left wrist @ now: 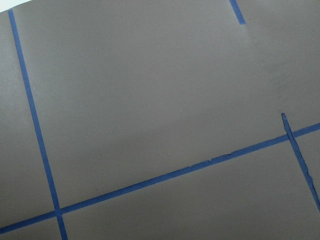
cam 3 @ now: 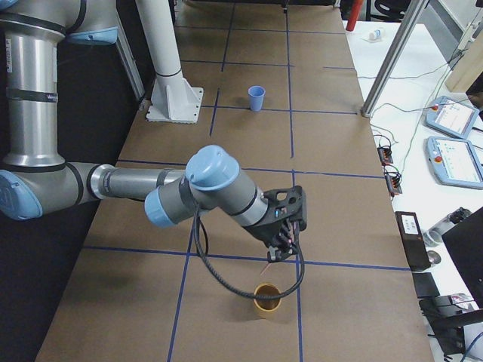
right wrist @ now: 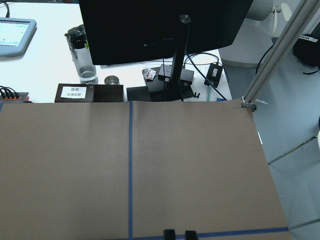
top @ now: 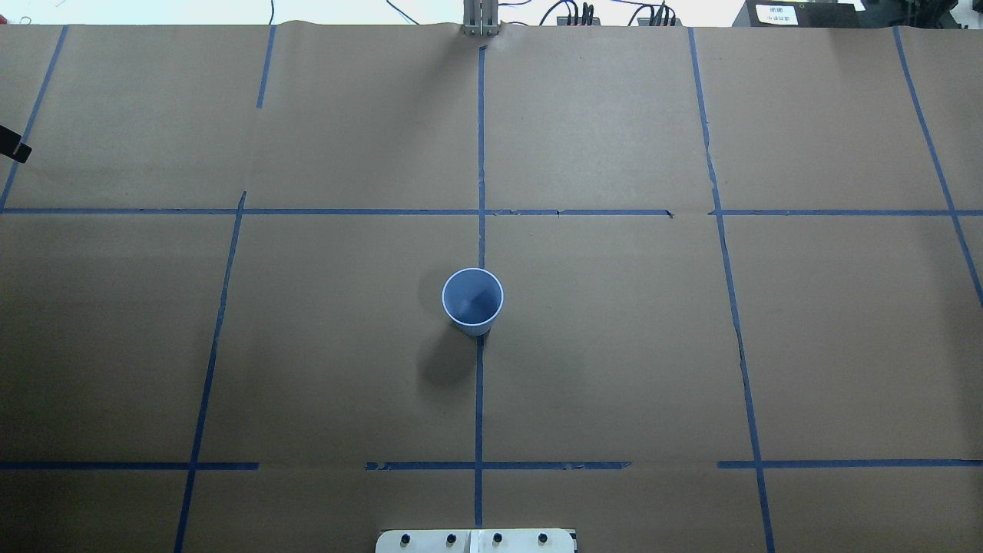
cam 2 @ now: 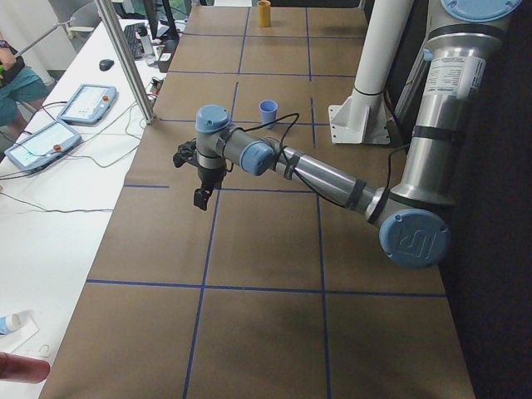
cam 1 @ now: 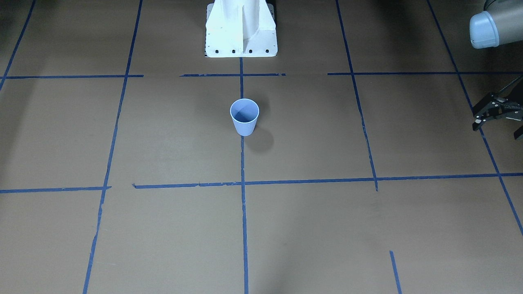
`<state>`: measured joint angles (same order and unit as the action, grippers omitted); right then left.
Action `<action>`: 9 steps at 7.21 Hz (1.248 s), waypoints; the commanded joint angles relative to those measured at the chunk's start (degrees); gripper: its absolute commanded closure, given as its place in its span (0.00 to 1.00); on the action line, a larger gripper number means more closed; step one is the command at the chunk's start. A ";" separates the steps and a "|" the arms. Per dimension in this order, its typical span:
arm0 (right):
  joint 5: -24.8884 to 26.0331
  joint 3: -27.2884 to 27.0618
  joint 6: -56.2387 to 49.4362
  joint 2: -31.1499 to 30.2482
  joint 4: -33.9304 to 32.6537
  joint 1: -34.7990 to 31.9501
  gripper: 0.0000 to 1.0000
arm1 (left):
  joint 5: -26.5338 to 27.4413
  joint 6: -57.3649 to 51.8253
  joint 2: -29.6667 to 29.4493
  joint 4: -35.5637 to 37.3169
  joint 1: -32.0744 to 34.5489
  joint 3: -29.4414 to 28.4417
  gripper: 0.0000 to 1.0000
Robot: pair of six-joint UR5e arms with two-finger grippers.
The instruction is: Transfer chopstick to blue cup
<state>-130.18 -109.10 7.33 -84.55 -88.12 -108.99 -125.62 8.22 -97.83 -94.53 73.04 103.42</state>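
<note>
The blue cup (cam 1: 244,116) stands upright and empty on the centre tape line, also in the overhead view (top: 472,299) and far off in the exterior right view (cam 3: 256,98). My right gripper (cam 3: 284,247) hangs well above a yellow cup (cam 3: 266,298) at the table's right end. A thin pale pink chopstick (cam 3: 267,265) sticks down from its fingers toward that cup. In the right wrist view its fingertips (right wrist: 170,233) stand close together; the stick is hidden there. My left gripper (cam 1: 497,127) is open and empty at the table's left end, far from the blue cup.
The white robot base (cam 1: 241,28) stands behind the blue cup. Blue tape lines grid the brown paper table (top: 614,346). Beyond the long edge opposite the base stand a monitor stand (right wrist: 175,75), a bottle and tablets. The yellow cup also shows far off in the exterior left view (cam 2: 263,12).
</note>
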 commanded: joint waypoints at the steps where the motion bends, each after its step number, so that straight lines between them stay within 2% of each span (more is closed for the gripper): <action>1: 1.59 -6.45 4.23 12.00 -18.35 9.43 1.00 | -0.24 -4.16 2.98 -0.48 0.96 -3.21 0.00; 3: 2.91 -9.97 19.32 17.63 -19.28 21.39 1.00 | -0.24 -5.05 4.66 -0.92 1.05 -3.84 0.00; 5: 7.98 -13.59 35.02 25.09 -19.72 35.18 1.00 | -0.24 -5.05 4.75 -0.83 1.49 -3.93 0.00; 7: 18.76 -13.16 39.32 33.45 -19.72 49.24 1.00 | -0.24 -5.05 5.80 -0.92 2.02 -3.76 0.00; 9: 30.11 -8.09 45.03 41.26 -19.63 60.86 1.00 | -0.24 -5.05 5.89 -0.92 2.02 -3.76 0.00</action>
<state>-106.93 -120.02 49.15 -48.21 -107.78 -55.28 -125.86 3.16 -92.04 -95.45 75.00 99.65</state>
